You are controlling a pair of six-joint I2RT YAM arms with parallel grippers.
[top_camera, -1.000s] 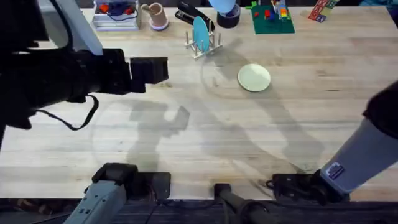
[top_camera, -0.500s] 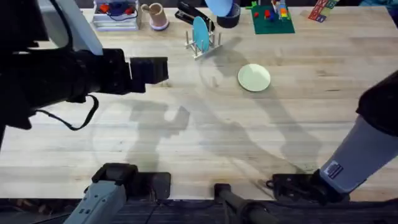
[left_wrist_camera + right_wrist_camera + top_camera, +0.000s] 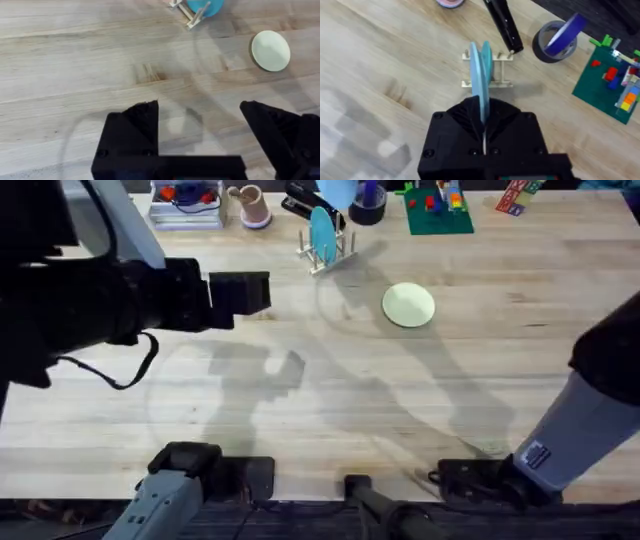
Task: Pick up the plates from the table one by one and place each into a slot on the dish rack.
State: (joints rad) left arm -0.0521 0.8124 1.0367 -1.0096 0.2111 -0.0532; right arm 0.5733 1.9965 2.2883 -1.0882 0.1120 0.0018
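The pale wooden dish rack (image 3: pixel 328 252) stands at the table's far middle, with one light blue plate (image 3: pixel 322 232) upright in a slot. In the right wrist view my right gripper (image 3: pixel 484 127) is shut on a second light blue plate (image 3: pixel 479 87), held edge-on above the rack (image 3: pixel 495 82). Overhead, this held plate (image 3: pixel 339 190) hangs just behind the rack. A cream-yellow plate (image 3: pixel 408 305) lies flat on the table (image 3: pixel 330 400), right of the rack. My left gripper (image 3: pixel 245 292) hovers open and empty at the left, the cream plate (image 3: pixel 270 50) well to the right of it.
Along the far edge sit a clear tray of small items (image 3: pixel 185 204), a pink cup (image 3: pixel 250 205), a black stapler (image 3: pixel 305 202), a tape roll (image 3: pixel 555 37) and a green brick plate (image 3: pixel 438 210). The right arm (image 3: pixel 600 400) looms at the right.
The blue plate held by my right gripper has drifted left, from behind the tape roll to just behind the rack. The left arm has not moved.
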